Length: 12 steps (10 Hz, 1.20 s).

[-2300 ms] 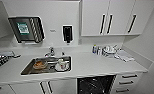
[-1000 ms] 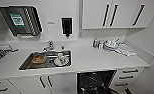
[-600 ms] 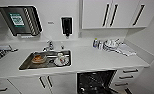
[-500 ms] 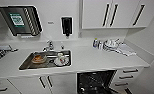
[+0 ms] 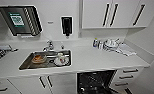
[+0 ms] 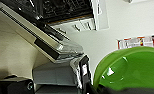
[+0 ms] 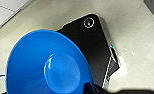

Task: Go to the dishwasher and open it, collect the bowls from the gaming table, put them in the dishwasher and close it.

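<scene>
Both bowls ride at the wrists, green bowl [image 6: 129,68] left, blue bowl [image 7: 46,63] right, tool grip unclear, dishwasher [image 5: 95,82] open.

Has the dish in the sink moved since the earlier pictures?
No. The dish lies in the same place in the sink, near the tap. The whole head view has shifted, so the camera moved, not the dish.

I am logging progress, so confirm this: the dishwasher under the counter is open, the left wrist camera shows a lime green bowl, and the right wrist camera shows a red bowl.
One detail is wrong: the bowl in the right wrist view is bright blue, not red. The rest stands: the head view shows the dishwasher open under the counter, and the left wrist view shows the lime green bowl.
</scene>
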Motion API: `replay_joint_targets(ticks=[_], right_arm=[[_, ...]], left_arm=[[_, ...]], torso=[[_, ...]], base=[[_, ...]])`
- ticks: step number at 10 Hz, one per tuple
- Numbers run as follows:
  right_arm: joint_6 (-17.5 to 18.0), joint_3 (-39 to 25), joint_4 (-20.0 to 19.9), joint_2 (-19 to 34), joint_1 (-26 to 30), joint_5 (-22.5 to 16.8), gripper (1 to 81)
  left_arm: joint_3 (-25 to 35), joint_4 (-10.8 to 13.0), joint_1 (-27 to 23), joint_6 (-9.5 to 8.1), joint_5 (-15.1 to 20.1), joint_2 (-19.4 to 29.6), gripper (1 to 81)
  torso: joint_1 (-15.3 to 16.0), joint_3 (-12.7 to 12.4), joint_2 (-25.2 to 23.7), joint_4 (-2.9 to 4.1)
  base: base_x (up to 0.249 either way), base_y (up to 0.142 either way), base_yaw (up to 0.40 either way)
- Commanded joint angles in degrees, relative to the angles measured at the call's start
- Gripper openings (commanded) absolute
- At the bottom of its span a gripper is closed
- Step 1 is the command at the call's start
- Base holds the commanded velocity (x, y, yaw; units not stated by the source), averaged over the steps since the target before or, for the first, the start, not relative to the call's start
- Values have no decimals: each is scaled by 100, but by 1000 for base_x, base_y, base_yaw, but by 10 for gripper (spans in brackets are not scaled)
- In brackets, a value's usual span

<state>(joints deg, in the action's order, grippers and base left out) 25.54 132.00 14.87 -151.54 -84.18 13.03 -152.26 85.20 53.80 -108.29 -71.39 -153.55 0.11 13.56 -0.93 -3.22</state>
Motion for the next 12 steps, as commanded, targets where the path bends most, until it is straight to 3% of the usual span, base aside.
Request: replay_joint_targets(ticks=[1,2,6,7,9,11,12], right_arm=[[12,-17,60,157,124,-248,10],[12,-17,60,148,116,-240,10],[12,-17,77,148,89,-240,10],[12,-9,86,139,81,-231,10],[12,-9,95,130,71,-231,10],[12,0,112,95,72,-231,10],[12,0,121,86,80,-231,10]], left_arm=[[47,480,-856,-333,591,-185,10],[56,776,-1023,-533,1037,-194,10],[56,1630,-1998,-1501,1276,-27,10],[56,1825,-2209,-1695,1285,-36,10],[56,1982,-2588,-1967,1277,-18,10],[56,2431,-2966,-2346,1285,-71,10],[55,2624,-3150,-2512,1285,-123,10]], torso=[[0,0,0,0],[2,0,0,0],[7,4,2,0],[7,233,2,0],[9,452,2,0],[11,744,5,0],[13,502,7,0]], base=[[0,0,0],[0,0,0],[0,0,0],[0,0,0],[0,0,0],[0,0,0],[0,0,0]])
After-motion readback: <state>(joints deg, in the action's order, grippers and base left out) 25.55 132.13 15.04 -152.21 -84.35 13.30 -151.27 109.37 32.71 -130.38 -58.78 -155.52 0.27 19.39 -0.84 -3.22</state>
